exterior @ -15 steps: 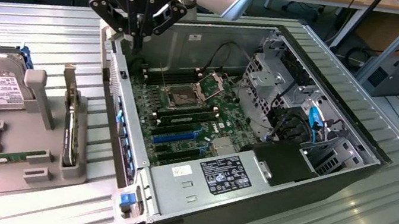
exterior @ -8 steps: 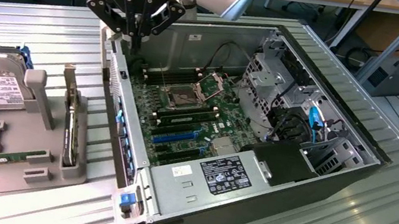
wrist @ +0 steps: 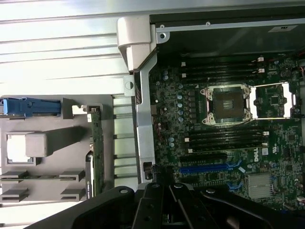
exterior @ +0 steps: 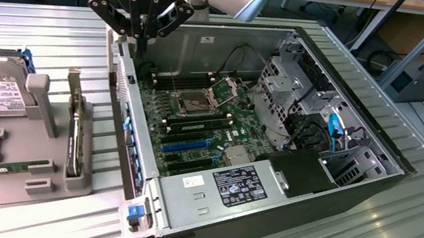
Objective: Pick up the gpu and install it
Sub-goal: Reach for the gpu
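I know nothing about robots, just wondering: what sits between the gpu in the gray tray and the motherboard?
The metal case wall stands between the gpu and the motherboard; both views show it.

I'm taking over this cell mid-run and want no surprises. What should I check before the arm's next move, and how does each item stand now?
1. gpu standing on edge in the grey holder: ok.
2. gripper on the gpu: not ok; it is shut, empty and over the computer case edge.
3. Case side open: ok.
4. Blue expansion slot unoccupied: ok.
5. Slot's rear bracket opening free: cannot tell.
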Controlling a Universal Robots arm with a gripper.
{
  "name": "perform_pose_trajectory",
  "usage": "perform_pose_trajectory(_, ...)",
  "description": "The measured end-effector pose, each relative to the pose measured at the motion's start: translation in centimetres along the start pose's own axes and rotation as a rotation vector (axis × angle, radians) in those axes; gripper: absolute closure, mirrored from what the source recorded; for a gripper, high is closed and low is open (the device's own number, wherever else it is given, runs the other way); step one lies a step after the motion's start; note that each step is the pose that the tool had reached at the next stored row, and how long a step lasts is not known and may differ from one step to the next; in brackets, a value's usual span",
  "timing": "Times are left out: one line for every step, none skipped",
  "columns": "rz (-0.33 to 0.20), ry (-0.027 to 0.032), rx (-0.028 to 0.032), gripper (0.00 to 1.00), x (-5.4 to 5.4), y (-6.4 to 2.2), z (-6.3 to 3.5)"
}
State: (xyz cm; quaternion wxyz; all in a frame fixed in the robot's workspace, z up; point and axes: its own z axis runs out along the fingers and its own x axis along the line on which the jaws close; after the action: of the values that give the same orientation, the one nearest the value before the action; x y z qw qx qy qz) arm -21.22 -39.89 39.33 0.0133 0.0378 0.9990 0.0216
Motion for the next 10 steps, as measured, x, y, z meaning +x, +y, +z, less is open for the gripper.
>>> perform_pose_trajectory(0.0,0.0,0.0,0.89,0.06,0.0,0.0)
perform_pose_trajectory(0.0,0.0,0.0,0.89,0.11,-0.01,0.0)
perform_pose_trajectory(0.0,0.0,0.0001,0.89,0.16,-0.01,-0.01)
perform_pose_trajectory(0.0,0.0,0.0001,0.89,0.22,-0.02,-0.01)
perform_pose_trajectory(0.0,0.0,0.0001,0.89,0.27,-0.02,-0.01)
perform_pose_trajectory(0.0,0.0,0.0001,0.89,0.33,-0.02,-0.01)
perform_pose_trajectory(0.0,0.0,0.0001,0.89,0.38,-0.03,-0.01)
perform_pose_trajectory(0.0,0.0,0.0001,0.89,0.45,-0.03,-0.01)
perform_pose_trajectory(0.0,0.0,0.0001,0.89,0.51,-0.04,-0.02)
perform_pose_trajectory(0.0,-0.0001,0.0001,0.89,0.56,-0.04,-0.02)
